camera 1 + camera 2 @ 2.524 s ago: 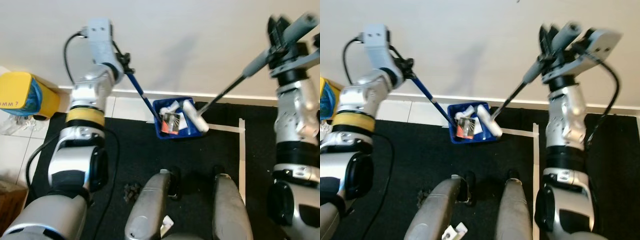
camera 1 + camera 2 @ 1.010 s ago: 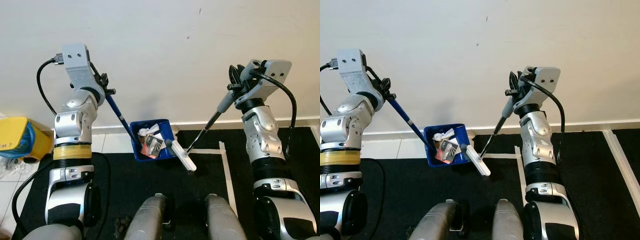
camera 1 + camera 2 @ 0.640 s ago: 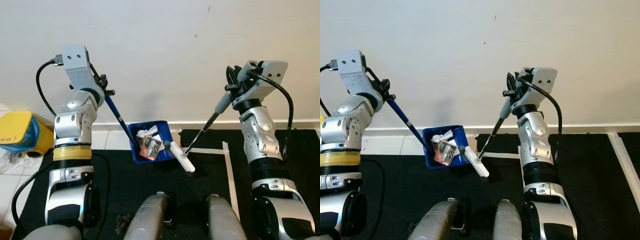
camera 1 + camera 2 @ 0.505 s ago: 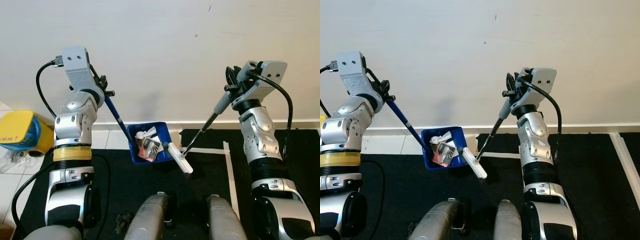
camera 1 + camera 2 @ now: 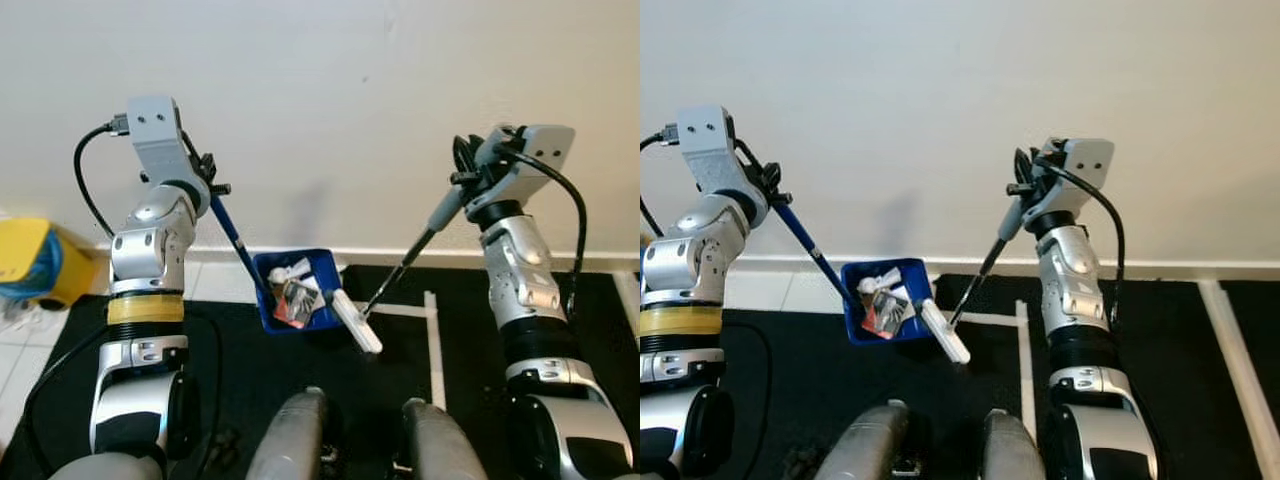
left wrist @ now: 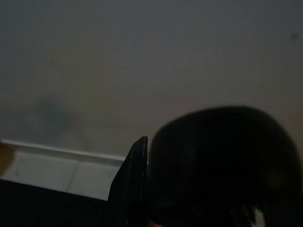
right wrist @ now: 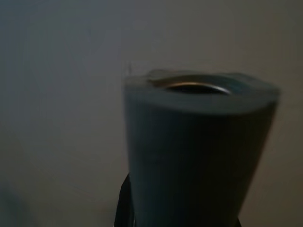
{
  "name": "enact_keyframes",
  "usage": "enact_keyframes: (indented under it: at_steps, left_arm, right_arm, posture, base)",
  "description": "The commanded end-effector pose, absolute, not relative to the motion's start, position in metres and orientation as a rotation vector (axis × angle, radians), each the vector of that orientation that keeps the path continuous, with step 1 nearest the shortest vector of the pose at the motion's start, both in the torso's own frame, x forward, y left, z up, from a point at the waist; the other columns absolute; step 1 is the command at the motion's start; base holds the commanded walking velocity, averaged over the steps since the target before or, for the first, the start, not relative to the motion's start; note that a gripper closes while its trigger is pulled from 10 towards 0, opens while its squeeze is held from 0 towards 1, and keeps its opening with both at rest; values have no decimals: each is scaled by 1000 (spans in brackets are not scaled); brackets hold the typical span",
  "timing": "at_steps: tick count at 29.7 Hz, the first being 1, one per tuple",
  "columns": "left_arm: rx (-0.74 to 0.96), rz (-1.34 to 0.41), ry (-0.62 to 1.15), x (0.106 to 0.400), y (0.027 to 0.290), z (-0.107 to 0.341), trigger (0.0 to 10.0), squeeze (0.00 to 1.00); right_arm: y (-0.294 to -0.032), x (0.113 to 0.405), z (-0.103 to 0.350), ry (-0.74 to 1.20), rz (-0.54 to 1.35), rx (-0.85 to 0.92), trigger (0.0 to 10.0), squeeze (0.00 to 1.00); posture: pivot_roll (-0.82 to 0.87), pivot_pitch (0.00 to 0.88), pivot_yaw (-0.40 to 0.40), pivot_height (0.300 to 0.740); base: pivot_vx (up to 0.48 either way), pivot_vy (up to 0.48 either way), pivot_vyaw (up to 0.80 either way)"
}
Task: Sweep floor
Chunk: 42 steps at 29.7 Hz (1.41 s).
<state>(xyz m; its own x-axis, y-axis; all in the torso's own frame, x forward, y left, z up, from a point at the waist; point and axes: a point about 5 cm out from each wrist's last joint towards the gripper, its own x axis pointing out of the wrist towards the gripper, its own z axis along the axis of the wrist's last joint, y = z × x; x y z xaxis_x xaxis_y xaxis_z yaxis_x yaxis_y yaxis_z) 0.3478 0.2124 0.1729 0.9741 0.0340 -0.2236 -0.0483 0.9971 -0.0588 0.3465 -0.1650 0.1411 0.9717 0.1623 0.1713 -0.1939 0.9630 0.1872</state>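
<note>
Litter already fills the blue dustpan, so we judge the sweeping well along: white scraps and a dark, silvery wrapper lie piled inside, and what is left seems to be carrying the load away and clearing any remaining bits, such as the small dark crumbs on the black mat near our left leg. Our left tool is clenched on the top of the dustpan's blue handle, which slants down from it to the pan; the pan sits low in front of us, just before the white skirting, tipped a little toward the wall, though we cannot tell whether it rests on the floor or hangs just above it. Our right tool grasps the grey grip of the brush; its thin dark shaft runs down and inward to a white head that lies just beside the pan's open edge, perhaps touching it. The right wrist view shows the grey end of that grip close up, blurred against the wall. The left wrist view is dim, with a dark rounded shape in front. White tape marks lines on the mat, pale tiles show beyond its left edge, and a yellow and blue object stands at the far left.
</note>
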Motion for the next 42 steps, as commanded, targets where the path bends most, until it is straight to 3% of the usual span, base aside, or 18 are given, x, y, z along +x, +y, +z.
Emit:
enact_keyframes:
  at_steps: [1, 26, 42]
  left_arm:
    - [-88, 20, 129, 349, 209, 191, 10000, 0]
    - [-92, 22, 139, 348, 209, 189, 10000, 0]
    - [-93, 33, 157, 347, 209, 185, 10000, 0]
  right_arm:
    - [-160, 345, 135, -133, 197, 210, 10000, 0]
    - [-157, 345, 135, -128, 212, 209, 10000, 0]
    - [-156, 345, 134, -128, 220, 207, 10000, 0]
  posture:
    - [-15, 44, 91, 740]
    - [-15, 45, 87, 740]
    - [-16, 39, 87, 740]
  base:
    - [0, -319, 0]
    - [0, -305, 0]
    - [0, 0, 0]
